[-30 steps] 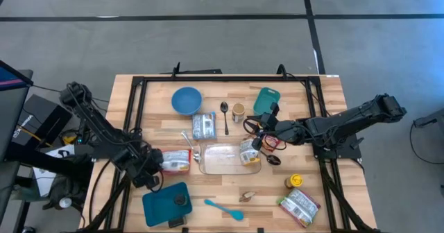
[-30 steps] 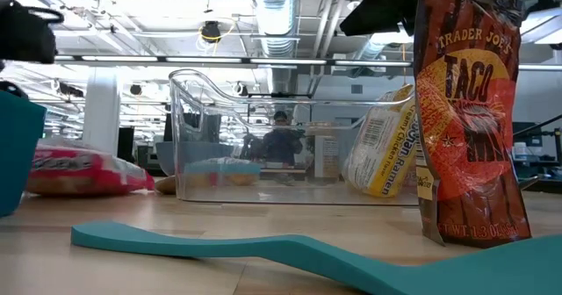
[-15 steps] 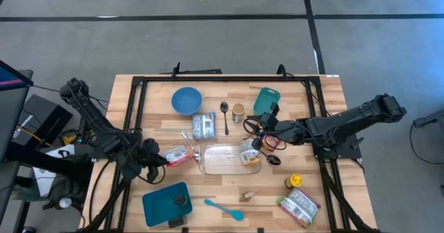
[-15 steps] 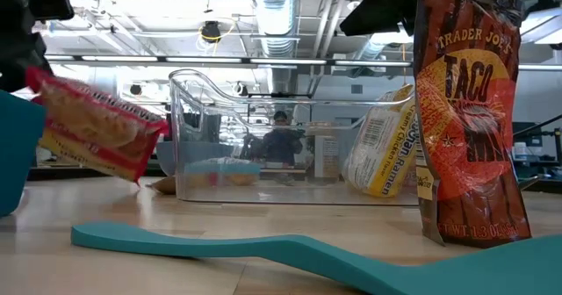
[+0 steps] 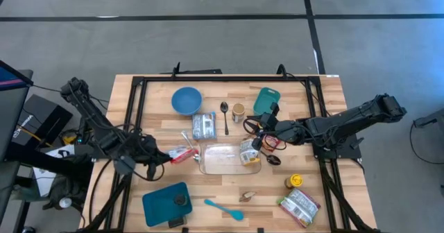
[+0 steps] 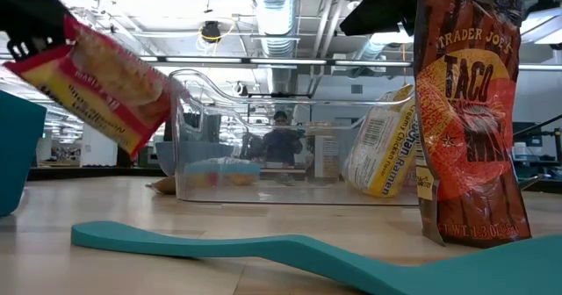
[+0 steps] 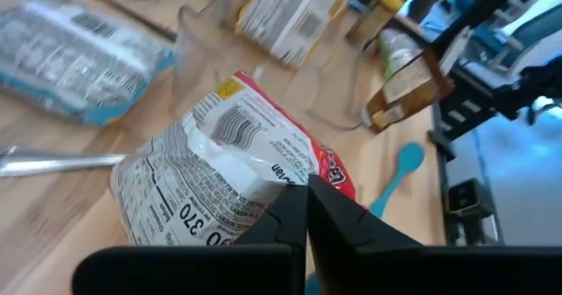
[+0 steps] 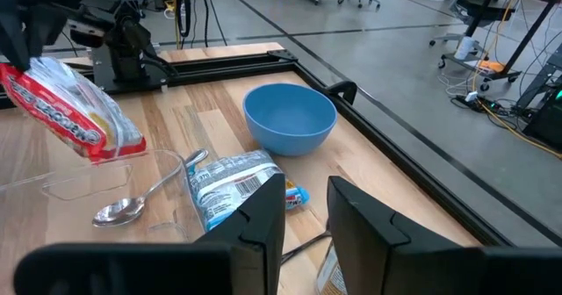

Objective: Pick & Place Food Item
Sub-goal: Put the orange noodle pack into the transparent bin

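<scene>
High view: the left gripper, fingers pinched shut on a red-and-white snack bag, holds it lifted off the table just beside the clear bin, on its blue-bowl side. The right gripper sits over the bin's opposite end, fingers narrowly parted, holding nothing.

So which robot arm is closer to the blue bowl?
The left. The left gripper is below and left of the blue bowl, shut on a red packet. The right gripper is farther off to the bowl's right, at the clear bin's right end.
</scene>
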Controlling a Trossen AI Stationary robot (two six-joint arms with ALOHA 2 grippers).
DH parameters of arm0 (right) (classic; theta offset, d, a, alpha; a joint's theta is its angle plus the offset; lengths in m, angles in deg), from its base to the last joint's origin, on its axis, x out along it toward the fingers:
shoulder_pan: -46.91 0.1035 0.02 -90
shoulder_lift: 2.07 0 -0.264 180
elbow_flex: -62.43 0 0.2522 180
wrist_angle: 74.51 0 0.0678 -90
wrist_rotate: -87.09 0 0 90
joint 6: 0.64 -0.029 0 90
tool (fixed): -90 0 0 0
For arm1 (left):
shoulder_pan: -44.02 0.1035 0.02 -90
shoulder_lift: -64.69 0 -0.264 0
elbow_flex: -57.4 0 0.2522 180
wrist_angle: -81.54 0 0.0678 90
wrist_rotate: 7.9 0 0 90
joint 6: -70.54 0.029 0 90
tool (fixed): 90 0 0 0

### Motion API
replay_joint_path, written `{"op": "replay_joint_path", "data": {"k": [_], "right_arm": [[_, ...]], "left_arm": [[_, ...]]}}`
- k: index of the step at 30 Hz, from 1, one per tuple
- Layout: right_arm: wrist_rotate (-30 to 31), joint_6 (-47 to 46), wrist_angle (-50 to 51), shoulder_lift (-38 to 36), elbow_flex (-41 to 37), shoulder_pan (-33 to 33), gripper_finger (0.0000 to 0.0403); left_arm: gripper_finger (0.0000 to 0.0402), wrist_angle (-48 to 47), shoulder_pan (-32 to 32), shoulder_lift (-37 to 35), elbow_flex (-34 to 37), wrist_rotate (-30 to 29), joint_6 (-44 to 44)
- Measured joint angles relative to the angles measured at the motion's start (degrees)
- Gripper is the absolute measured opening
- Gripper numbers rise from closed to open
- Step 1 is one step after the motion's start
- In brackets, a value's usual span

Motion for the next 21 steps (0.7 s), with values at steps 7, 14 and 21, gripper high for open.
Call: {"op": "replay_joint_path", "data": {"k": [7,14,21], "right_arm": [[-0.1,0.0,-0.2,0.0,0.0,0.0,0.0082],[-0.2,0.0,-0.4,0.0,0.0,0.0,0.0082],[-5.8,0.0,-1.4,0.0,0.0,0.1,0.0082]], "left_arm": [[0.0000,8.0,0.0,-1.6,0.0,-1.9,9.2],[0.0000,21.1,0.0,-2.3,0.0,-2.2,22.2],[0.0000,29.5,0.0,-2.3,0.0,-2.1,30.9]]}}
